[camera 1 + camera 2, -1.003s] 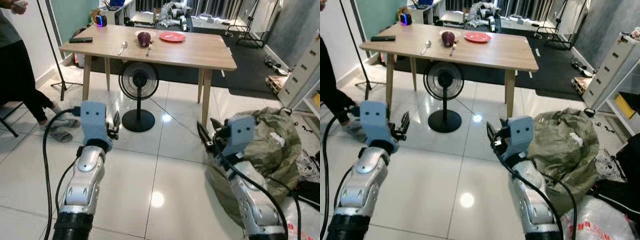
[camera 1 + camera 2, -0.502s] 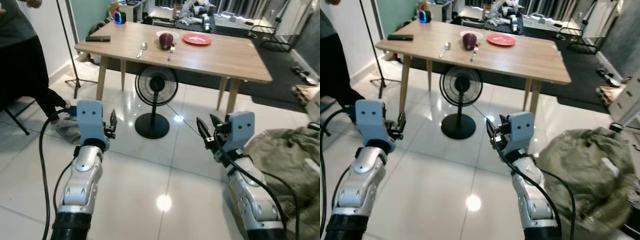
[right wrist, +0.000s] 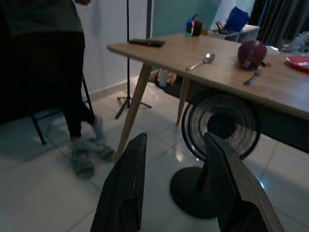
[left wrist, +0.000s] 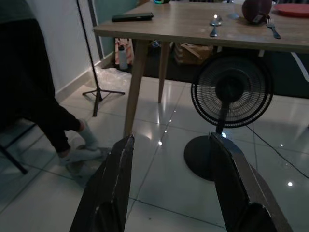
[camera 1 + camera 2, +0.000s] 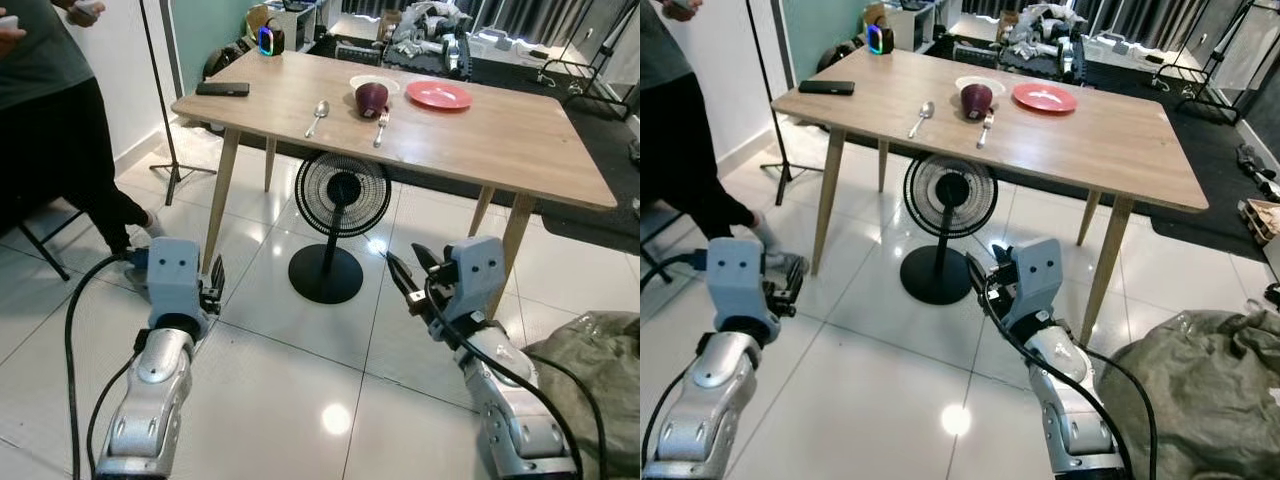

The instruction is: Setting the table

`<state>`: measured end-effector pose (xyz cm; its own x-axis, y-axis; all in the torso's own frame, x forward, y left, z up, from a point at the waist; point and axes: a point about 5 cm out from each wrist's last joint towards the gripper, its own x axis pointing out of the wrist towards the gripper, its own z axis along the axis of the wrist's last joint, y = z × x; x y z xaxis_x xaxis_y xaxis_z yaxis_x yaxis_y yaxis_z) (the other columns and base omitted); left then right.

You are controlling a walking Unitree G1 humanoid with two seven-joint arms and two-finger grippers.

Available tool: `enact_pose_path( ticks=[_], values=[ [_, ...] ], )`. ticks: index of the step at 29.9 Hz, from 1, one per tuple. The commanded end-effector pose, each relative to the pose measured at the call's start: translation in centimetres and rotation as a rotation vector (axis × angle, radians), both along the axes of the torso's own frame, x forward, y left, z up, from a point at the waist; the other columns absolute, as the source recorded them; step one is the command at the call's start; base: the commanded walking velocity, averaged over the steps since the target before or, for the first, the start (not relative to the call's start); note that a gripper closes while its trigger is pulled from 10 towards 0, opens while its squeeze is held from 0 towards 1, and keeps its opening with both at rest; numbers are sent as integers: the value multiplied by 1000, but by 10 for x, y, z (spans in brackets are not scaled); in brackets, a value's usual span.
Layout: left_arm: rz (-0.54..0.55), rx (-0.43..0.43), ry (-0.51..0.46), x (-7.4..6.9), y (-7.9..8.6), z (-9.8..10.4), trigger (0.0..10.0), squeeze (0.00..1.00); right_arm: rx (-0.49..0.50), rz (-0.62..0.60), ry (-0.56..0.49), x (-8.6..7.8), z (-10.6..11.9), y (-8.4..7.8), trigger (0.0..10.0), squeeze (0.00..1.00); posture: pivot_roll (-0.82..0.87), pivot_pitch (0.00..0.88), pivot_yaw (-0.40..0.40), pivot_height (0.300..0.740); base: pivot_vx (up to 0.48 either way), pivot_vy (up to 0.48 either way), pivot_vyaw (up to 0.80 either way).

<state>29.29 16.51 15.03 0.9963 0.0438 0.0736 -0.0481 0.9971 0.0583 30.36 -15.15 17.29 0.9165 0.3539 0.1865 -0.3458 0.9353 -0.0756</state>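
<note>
While we face the wooden table (image 5: 520, 130) in the upper frame, our left gripper (image 4: 174, 188) and right gripper (image 3: 176, 188) hang low, fingers apart and empty, well short of the spoon (image 5: 318, 110) and fork (image 5: 380, 127).

Pale wooden rectangular worktop (image 5: 500, 130) ahead. On it, left to right: flat black remote (image 5: 223, 89), metal spoon (image 5: 319, 110), dark purple round bowl (image 5: 371, 97) in front of a white bowl (image 5: 374, 84), metal fork (image 5: 381, 105) just before it, red round plate (image 5: 438, 96). Black pedestal fan (image 5: 340, 205) stands beneath on the tiled floor (image 5: 270, 370). Person (image 5: 55, 120) at far left.
</note>
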Motion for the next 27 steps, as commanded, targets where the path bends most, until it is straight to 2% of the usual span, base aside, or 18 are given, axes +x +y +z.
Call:
enact_pose_path(
  ticks=[1, 11, 27],
  values=[
    [5, 1, 17, -3, -1, -3, 10000, 0, -6, 18, 38, 1, -7, 2, 10000, 0, -17, 0, -17, 740, 480, 0, 0],
    [9, 0, 14, -4, -3, -2, 10000, 0, -14, 32, 60, -4, -11, 2, 10000, 0, -35, 0, -18, 740, 480, 0, 0],
    [-22, 0, 11, 3, -10, 2, 10000, 0, -25, 12, 54, -9, -7, -7, 10000, 0, -67, 0, 2, 740, 480, 0, 0]
  ],
)
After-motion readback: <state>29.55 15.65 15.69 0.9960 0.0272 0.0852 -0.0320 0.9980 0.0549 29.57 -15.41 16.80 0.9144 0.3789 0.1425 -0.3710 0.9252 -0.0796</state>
